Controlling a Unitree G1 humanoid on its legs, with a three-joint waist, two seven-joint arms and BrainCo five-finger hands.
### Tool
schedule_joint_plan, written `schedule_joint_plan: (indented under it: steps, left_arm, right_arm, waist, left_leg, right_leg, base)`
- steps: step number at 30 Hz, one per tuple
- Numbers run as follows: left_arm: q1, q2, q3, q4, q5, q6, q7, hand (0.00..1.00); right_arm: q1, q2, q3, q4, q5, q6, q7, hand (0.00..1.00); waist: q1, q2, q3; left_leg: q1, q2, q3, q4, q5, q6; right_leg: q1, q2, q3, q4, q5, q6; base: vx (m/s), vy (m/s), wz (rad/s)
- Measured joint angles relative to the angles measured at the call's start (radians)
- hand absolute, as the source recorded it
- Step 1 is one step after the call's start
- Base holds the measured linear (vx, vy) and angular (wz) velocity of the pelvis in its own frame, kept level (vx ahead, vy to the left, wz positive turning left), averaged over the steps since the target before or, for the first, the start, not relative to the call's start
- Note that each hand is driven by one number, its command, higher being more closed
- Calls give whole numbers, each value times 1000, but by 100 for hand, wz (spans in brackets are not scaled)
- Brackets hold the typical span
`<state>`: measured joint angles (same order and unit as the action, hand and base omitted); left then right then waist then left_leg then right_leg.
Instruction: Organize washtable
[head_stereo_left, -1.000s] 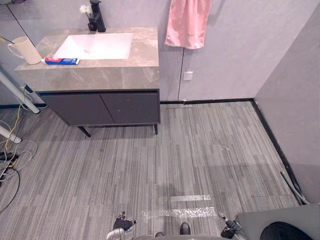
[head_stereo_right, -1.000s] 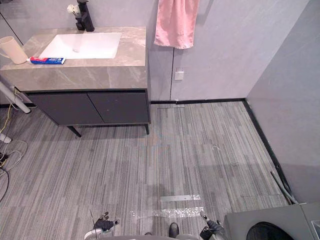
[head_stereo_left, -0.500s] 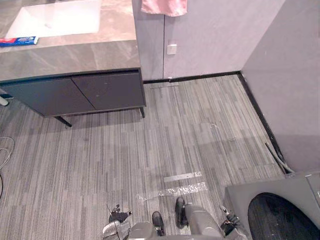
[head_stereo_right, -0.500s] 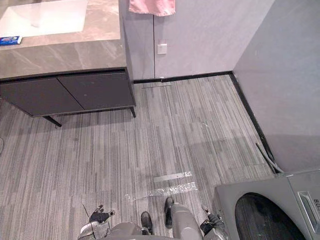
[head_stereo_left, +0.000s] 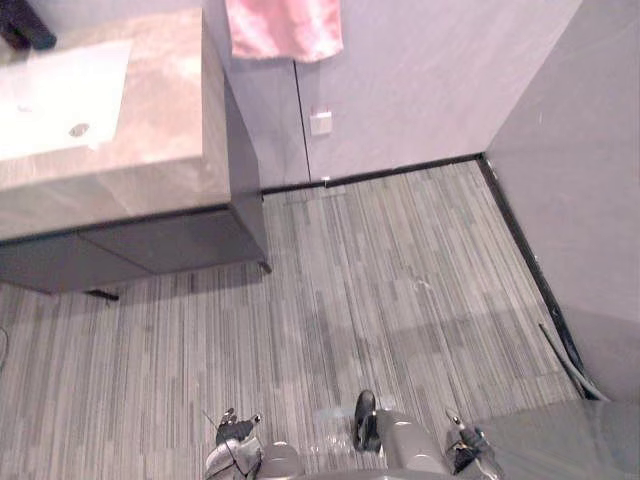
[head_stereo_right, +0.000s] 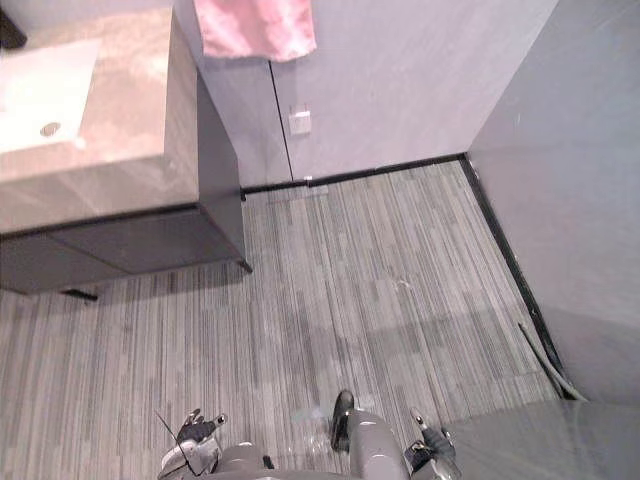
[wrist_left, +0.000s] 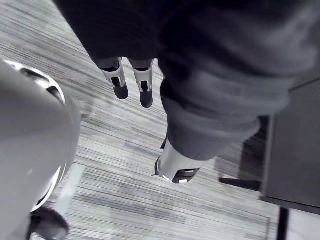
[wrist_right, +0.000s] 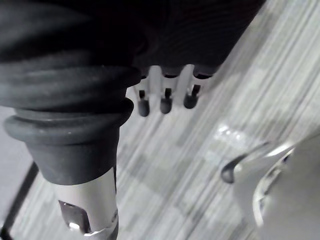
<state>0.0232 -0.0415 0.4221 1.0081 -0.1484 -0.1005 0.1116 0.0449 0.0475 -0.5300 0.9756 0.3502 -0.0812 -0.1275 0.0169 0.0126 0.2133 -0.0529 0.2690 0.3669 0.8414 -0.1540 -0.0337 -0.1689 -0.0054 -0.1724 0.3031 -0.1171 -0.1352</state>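
My L hand (wrist_left: 120, 81) & R hand (wrist_right: 165, 101) hang at frame bottom, fingers loose & empty, well apart from worktop (head_stereo_left: 170, 110) w/ sink (head_stereo_left: 50, 100) upper left, pink towel (head_stereo_left: 285, 28) just beside.

Open floor (head_stereo_left: 400, 290) lies between the washtable (head_stereo_left: 170, 130) at left and the grey machine (head_stereo_left: 560, 445) at lower right.

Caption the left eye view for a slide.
A vanity with white sink, pink towel hanging beside it, striped grey floor.
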Motion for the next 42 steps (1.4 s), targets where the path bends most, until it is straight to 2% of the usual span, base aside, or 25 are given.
schedule_joint_plan:
  steps: [4,7,8,9,10,11,12,13,14,15,16,18,20,21,24,27,29,31,33,34,35,36,37,40,42]
  left_arm:
    - [2,9,0,1,-53,-16,-1,0]
    - [11,31,-28,2,-69,-24,-2,0]
    - [37,26,-41,1,-78,-30,-4,0]
    - [39,24,-40,0,-80,-32,-4,0]
    - [44,21,-38,7,-86,-35,-4,0]
    - [61,27,-29,22,-87,-34,-2,0]
    - [72,39,-20,23,-86,-34,-2,0]
    - [85,53,-11,28,-85,-32,-1,0]
    - [87,59,7,38,-85,-32,-1,0]
    - [87,66,26,62,-85,-29,-1,0]
    - [98,67,41,75,-84,-18,0,0]
    - [117,61,40,84,-84,-11,0,0]
    - [115,66,16,82,-85,-12,-2,0]
    - [112,70,1,77,-87,-18,-2,0]
    - [102,63,-3,50,-126,-18,-3,0]
    - [110,52,-19,59,-144,-18,-14,0]
    - [110,49,-27,64,-145,-18,-15,0]
    - [118,50,-27,74,-145,-19,-15,0]
    - [123,61,8,108,-150,-25,23,0]
    - [125,65,7,113,-149,-24,22,0]
    - [120,58,6,116,-147,-25,18,0]
    - [108,42,5,111,-140,-28,2,0]
    - [105,30,10,107,-134,-31,-4,0]
    - [100,23,21,88,-138,-37,-2,0]
    - [80,9,20,80,-164,-39,-3,0]
  right_arm:
    - [-16,-24,-4,32,-7,5,-4,0]
    - [-25,-22,-11,44,-8,11,-4,0]
    - [-14,-37,-11,58,-10,10,-4,0]
    - [-11,-39,-11,59,-11,10,-4,0]
    - [-7,-58,-10,70,-16,11,-4,0]
    - [-11,-49,-8,97,-28,15,-5,0]
    - [-18,-37,-8,107,-31,16,-4,0]
    - [-23,-18,-7,110,-44,16,-1,0]
    - [-22,-11,-8,113,-46,16,-1,0]
    - [-23,-8,-14,126,-46,16,-1,0]
    - [-30,-11,-23,138,-46,14,-2,0]
    - [-32,-13,-23,140,-46,10,-1,0]
    - [-24,-14,-22,136,-46,10,-1,0]
    - [-26,-17,-22,136,-46,9,-1,0]
    - [-25,-16,-22,136,-46,9,-1,0]
    - [-22,-21,-23,136,-45,9,-2,0]
    - [-22,-28,-22,129,-45,9,-3,0]
    - [-18,-30,-21,125,-44,9,-3,0]
    - [-12,-33,-18,115,-37,10,-3,0]
    - [-8,-40,-12,114,-37,10,-4,0]
    - [-11,-58,-9,112,-38,10,-4,0]
    - [-13,-66,-10,95,-39,7,-4,0]
    - [-16,-67,-11,94,-41,3,-3,0]
    - [2,-66,-5,100,-52,13,-4,0]
    - [-1,-75,1,100,-56,12,-1,0]
  waist:
    - [2,-4,-1]
    - [9,-38,4]
    - [24,-19,-17]
    - [30,-12,-23]
    - [54,22,-33]
    - [59,13,-53]
    - [54,-9,-61]
    - [51,-45,-83]
    - [54,-61,-94]
    - [55,-81,-101]
    - [54,-84,-98]
    - [48,-65,-88]
    - [33,-47,-83]
    - [23,-40,-79]
    - [4,-39,-79]
    - [0,-27,-71]
    - [-1,-11,-55]
    - [-2,-4,-45]
    - [-2,-9,-35]
    - [-3,-2,-35]
    - [-2,22,-33]
    - [-1,34,-32]
    - [-6,23,-26]
    - [-8,7,-40]
    - [-1,3,-41]
  left_leg:
    - [-181,-13,-27,-9,-75,-13]
    - [-253,-123,-49,-240,-77,-32]
    - [-297,-169,-112,-528,-14,-98]
    - [-309,-167,-124,-559,-2,-105]
    - [-359,-145,-156,-574,68,-100]
    - [-372,-157,-164,-513,136,-45]
    - [-377,-175,-163,-493,131,-37]
    - [-385,-204,-152,-480,105,4]
    - [-382,-216,-142,-489,98,19]
    - [-346,-234,-112,-514,89,54]
    - [-286,-242,-88,-535,74,83]
    - [-157,-247,-61,-596,49,97]
    - [-45,-260,-55,-667,44,96]
    - [19,-272,-55,-720,44,96]
    - [106,-276,-52,-782,43,93]
    - [136,-248,-63,-804,26,66]
    - [163,-203,-66,-804,-1,23]
    - [196,-170,-65,-803,-26,-8]
    - [244,-126,-82,-805,-75,-69]
    - [252,-108,-95,-805,-85,-82]
    - [251,-76,-120,-811,-89,-82]
    - [243,-77,-142,-805,-48,-80]
    - [264,-76,-156,-815,-7,-112]
    - [248,-46,-209,-726,47,-110]
    - [201,-33,-225,-644,104,-107]
  right_leg:
    - [155,-19,66,-84,-88,39]
    - [248,-87,72,-124,-104,58]
    - [315,-100,75,-187,-117,66]
    - [325,-98,79,-201,-128,70]
    - [359,-84,92,-232,-160,123]
    - [384,-99,104,-234,-181,120]
    - [387,-119,113,-230,-182,118]
    - [353,-154,137,-185,-165,130]
    - [330,-171,155,-146,-154,147]
    - [285,-191,192,-51,-124,183]
    - [231,-204,226,109,-71,252]
    - [135,-208,235,396,-21,330]
    - [50,-215,153,588,-31,312]
    - [7,-222,98,623,-53,277]
    - [-49,-206,2,506,-109,250]
    - [-89,-164,-28,200,-111,236]
    - [-108,-140,-8,-41,6,212]
    - [-115,-138,18,-143,110,224]
    - [-140,-152,45,-184,222,247]
    - [-141,-141,32,-157,265,228]
    - [-157,-110,12,-94,195,223]
    - [-222,-110,17,42,103,199]
    - [-251,-129,11,174,19,180]
    - [-224,-153,-45,285,-102,136]
    - [-185,-151,-70,252,-114,120]
  base:
    - [425,58,-29]
    - [406,196,-25]
    - [295,171,-22]
    - [388,287,-46]
    - [430,383,-46]
    - [430,383,-40]
    - [569,421,-25]
    - [412,256,-13]
    - [641,390,-19]
    - [561,326,-29]
    - [564,315,-41]
    - [493,270,-55]
    - [395,221,-22]
    - [344,135,-2]
    - [301,33,2]
    - [262,-132,9]
    - [227,-225,-4]
    - [264,-331,-7]
    - [338,-464,6]
    - [274,-370,16]
    - [329,-379,28]
    - [379,-439,41]
    - [368,-419,41]
    - [337,-347,53]
    - [297,-265,37]
